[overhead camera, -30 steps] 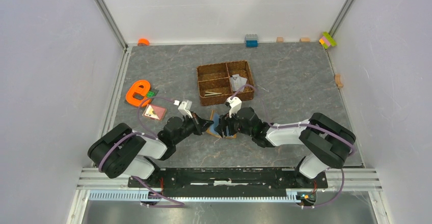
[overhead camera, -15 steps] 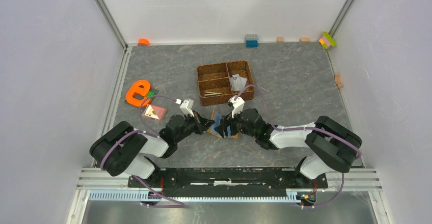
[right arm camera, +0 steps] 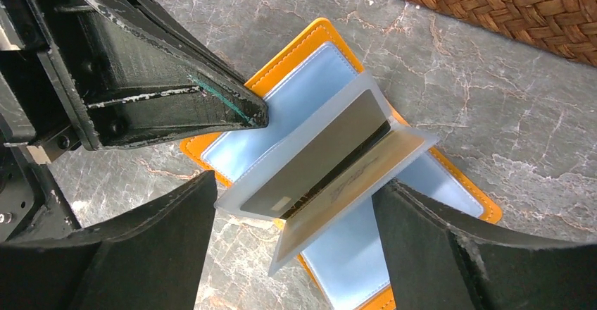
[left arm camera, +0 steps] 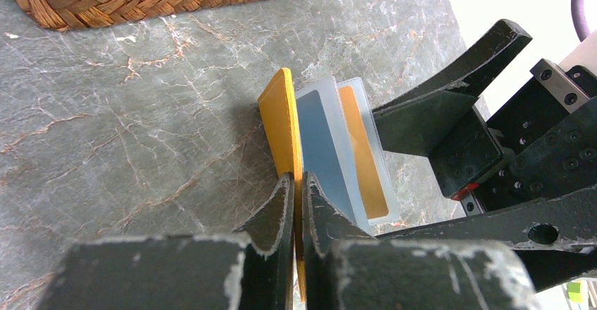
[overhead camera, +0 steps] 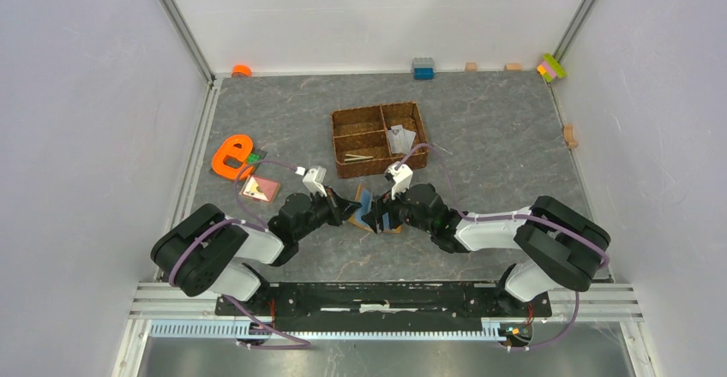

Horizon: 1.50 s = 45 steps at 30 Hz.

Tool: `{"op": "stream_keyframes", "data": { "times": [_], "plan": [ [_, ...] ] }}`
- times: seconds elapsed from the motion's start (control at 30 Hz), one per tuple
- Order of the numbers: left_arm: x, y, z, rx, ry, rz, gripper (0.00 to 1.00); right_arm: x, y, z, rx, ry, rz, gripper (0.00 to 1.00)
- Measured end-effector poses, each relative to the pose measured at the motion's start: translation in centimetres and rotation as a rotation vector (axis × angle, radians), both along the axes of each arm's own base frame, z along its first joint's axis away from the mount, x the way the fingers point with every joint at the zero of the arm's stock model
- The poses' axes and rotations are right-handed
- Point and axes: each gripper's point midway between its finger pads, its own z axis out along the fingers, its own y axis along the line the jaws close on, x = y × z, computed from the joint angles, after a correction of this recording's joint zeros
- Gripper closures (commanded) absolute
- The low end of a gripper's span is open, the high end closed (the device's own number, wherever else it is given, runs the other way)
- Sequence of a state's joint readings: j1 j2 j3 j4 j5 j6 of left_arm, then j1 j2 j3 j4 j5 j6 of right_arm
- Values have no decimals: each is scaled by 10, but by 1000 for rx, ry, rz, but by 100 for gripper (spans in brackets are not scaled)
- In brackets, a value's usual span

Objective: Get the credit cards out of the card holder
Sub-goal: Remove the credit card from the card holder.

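The orange card holder (overhead camera: 370,212) lies open on the stone-pattern table between my two grippers. My left gripper (left arm camera: 296,177) is shut on its raised orange cover flap (left arm camera: 281,123). Clear sleeves fan up from the pale blue lining (right arm camera: 303,88). In them sit a grey credit card (right arm camera: 317,158) and a beige one (right arm camera: 352,190). My right gripper (right arm camera: 297,183) is open, one finger on each side of the fanned sleeves, not touching them. In the top view the left gripper (overhead camera: 350,208) and the right gripper (overhead camera: 381,212) meet over the holder.
A brown woven divided tray (overhead camera: 379,137) stands just behind the holder. An orange e-shaped toy (overhead camera: 231,156) and a small pink-tan flat piece (overhead camera: 260,188) lie to the left. Coloured bricks (overhead camera: 423,68) line the back wall.
My right gripper's jaws have spread wider and its wrist has edged slightly to the right. The left gripper keeps its hold on the flap.
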<state>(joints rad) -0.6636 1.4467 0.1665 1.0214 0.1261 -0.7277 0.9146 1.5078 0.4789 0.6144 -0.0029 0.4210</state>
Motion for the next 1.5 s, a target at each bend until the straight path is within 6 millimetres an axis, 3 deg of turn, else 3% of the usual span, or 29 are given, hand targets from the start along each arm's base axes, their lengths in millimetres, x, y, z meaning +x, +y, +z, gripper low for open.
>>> {"op": "stream_keyframes", "data": {
  "times": [0.23, 0.5, 0.87, 1.03, 1.13, 1.33, 1.5],
  "plan": [
    [0, 0, 0, 0, 0, 0, 91, -4, 3, 1, 12, 5, 26, 13],
    [-1, -1, -2, 2, 6, -6, 83, -5, 3, 3, 15, 3, 32, 6],
    [-1, 0, -3, 4, 8, -6, 75, 4, -12, 1, -16, -14, -56, 40],
    [-1, 0, -1, 1, 5, -4, 50, 3, -22, -9, -31, 14, -82, 55],
    [-2, 2, 1, -3, 2, 5, 41, 5, -28, -13, -34, 31, -97, 57],
    [-3, 3, 1, 1, 5, 7, 34, 5, -28, -17, -26, 58, -93, 58],
    [-4, -5, -9, 15, 42, -38, 47, 3, -28, -21, -33, 69, -84, 58]
  ]
}}
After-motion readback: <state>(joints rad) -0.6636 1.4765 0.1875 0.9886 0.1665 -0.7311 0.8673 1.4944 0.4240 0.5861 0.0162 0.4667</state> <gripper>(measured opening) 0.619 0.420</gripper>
